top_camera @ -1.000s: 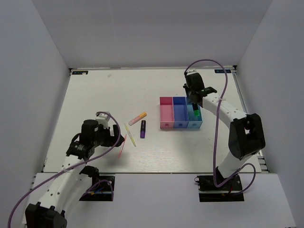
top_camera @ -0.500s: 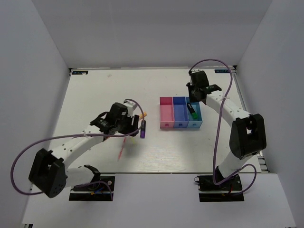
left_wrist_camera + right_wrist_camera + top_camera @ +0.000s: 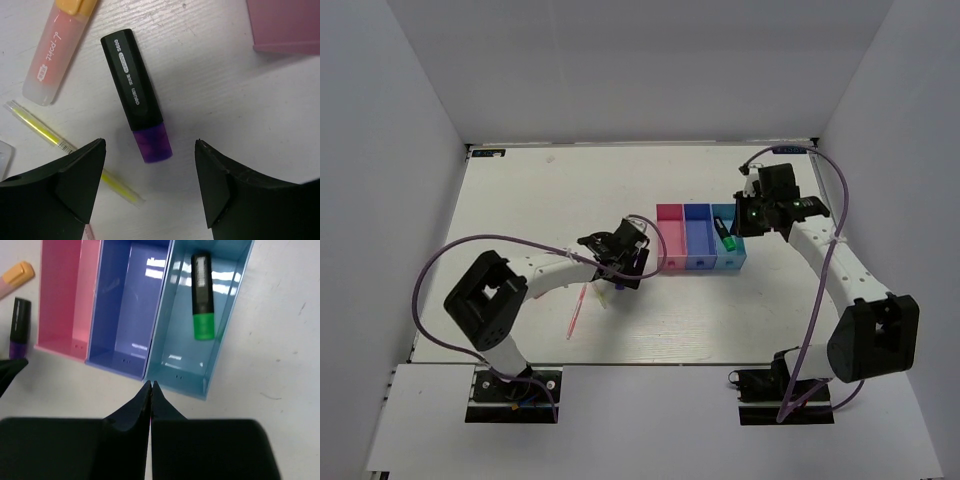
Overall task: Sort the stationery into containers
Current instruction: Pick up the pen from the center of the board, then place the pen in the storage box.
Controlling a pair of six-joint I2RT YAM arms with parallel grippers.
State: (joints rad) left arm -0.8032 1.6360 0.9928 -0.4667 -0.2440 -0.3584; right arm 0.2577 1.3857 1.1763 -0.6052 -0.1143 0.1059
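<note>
The purple highlighter (image 3: 131, 95), black-capped, lies flat on the table. My left gripper (image 3: 150, 145) hovers open over its purple end, a finger on each side and neither touching it. In the top view this gripper (image 3: 630, 255) sits just left of the pink bin (image 3: 671, 242). Nearby lie the orange-pink highlighter (image 3: 55, 55), the yellow pen (image 3: 50, 137) and the pink-red pen (image 3: 576, 312). The green highlighter (image 3: 202, 295) rests inside the light blue bin (image 3: 175, 340). My right gripper (image 3: 151, 385) is shut and empty, above the bins' right side (image 3: 752, 213).
The dark blue bin (image 3: 125, 305) stands between the pink (image 3: 60, 295) and light blue ones and holds nothing. White walls enclose the table on three sides. The purple cables of both arms loop over the table.
My left arm has swung right from beside the pink-red pen to over the purple highlighter. My right gripper has drawn back from the light blue bin and shut, leaving the green highlighter inside.
</note>
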